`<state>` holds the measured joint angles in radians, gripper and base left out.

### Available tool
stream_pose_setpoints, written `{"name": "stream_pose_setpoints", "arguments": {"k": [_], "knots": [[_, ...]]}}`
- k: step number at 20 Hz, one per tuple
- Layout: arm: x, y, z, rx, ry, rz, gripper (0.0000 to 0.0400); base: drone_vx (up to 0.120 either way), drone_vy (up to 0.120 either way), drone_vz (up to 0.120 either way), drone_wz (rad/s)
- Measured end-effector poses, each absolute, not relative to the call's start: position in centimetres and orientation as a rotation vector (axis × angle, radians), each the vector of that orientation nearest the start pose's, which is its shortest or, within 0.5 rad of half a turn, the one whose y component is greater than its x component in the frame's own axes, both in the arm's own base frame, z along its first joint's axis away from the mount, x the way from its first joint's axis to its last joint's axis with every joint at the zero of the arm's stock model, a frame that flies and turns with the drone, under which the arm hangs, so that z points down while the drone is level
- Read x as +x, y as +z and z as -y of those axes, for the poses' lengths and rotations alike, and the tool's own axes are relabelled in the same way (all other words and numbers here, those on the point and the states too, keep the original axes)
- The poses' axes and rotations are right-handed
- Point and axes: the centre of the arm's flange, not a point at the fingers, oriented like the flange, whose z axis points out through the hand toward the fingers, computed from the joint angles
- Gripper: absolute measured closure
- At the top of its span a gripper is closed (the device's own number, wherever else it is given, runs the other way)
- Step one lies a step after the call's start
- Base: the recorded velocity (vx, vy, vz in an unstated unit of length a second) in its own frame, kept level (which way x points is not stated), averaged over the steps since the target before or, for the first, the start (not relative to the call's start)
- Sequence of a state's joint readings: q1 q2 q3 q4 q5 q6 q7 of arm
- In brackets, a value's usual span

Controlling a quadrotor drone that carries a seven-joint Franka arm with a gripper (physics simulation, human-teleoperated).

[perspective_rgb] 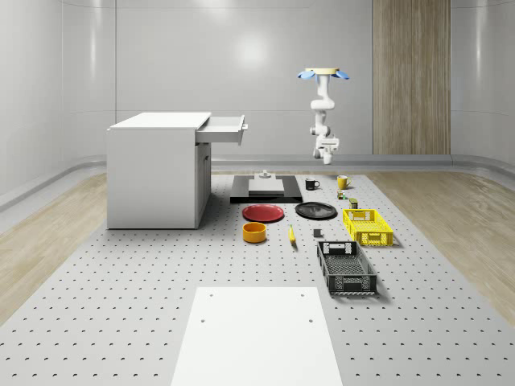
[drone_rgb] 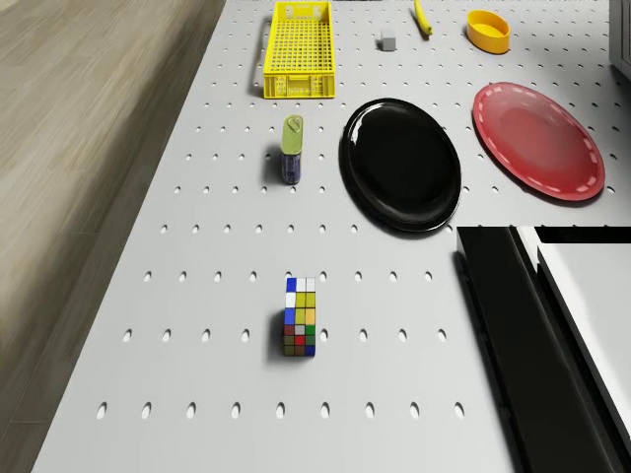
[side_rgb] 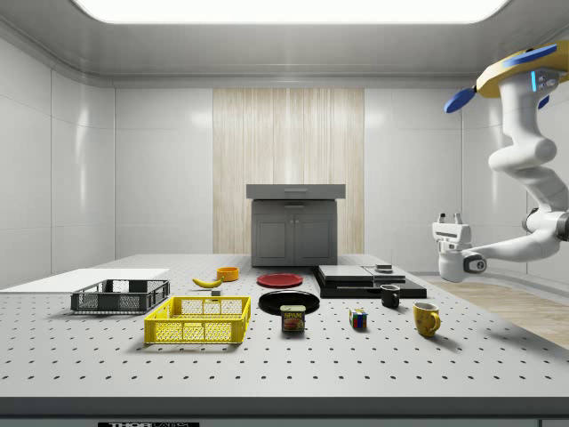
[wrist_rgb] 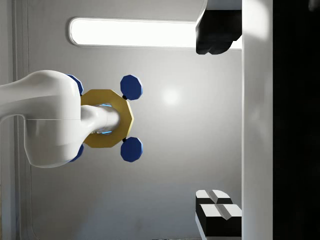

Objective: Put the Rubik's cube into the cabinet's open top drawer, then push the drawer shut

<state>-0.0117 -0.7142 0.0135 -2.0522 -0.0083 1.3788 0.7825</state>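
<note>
The Rubik's cube (drone_rgb: 301, 330) lies on the perforated table, between a tin can and two mugs (side_rgb: 358, 318) (perspective_rgb: 341, 194). The drone (perspective_rgb: 322, 74) hovers high over the table's far right part in the whole-scene view, well off to the side of the cube. Its white arm hangs down and bends back up. The gripper (side_rgb: 449, 216) points upward, open and holding nothing, well above the table and off to the side of the cube. In the wrist view the gripper (wrist_rgb: 197, 122) faces the drone's underside. The grey cabinet (perspective_rgb: 157, 173) stands at the left with its top drawer (perspective_rgb: 225, 129) pulled out.
Near the cube are a tin can (drone_rgb: 292, 150), a black plate (drone_rgb: 400, 165), a red plate (drone_rgb: 538, 141) and a black slab (drone_rgb: 537, 355). A yellow basket (perspective_rgb: 367, 226), a black basket (perspective_rgb: 346, 268), a yellow mug (side_rgb: 426, 318) and a black mug (side_rgb: 389, 296) stand around.
</note>
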Motion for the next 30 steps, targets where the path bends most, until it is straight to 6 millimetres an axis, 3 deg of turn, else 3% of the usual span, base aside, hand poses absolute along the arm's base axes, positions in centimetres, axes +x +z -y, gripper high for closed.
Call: {"name": "stream_pose_setpoints", "arguments": {"k": [7, 14, 21, 24, 26, 28, 30], "knots": [[30.2, 69.1, -0.6, -2.932, -0.101, -1.215, 0.0, 0.12, 0.12, 0.0, 0.0], [30.1, 69.0, -1.8, -3.034, -0.193, -1.259, 0.0, 0.12, 0.006, 0.0, 0.0], [30.1, 67.5, -5.5, -3.343, -0.508, -1.391, 0.0, 0.12, 0.0, 0.0, 0.0], [30.2, 65.1, -7.9, -3.581, -0.842, -1.494, 0.0, 0.12, 0.0, 0.0, 0.0], [30.3, 62.5, -9.3, -3.752, -1.201, -1.571, 0.0, 0.12, 0.0, 0.0, 0.0], [30.4, 59.1, -9.9, -3.876, -1.71, -1.633, 0.0, 0.12, 0.0, 0.0, 0.0], [30.5, 55.8, -9.3, -3.869, -2.38, -1.645, 0.0, 0.12, 0.0, -0.12, 0.0]]}}
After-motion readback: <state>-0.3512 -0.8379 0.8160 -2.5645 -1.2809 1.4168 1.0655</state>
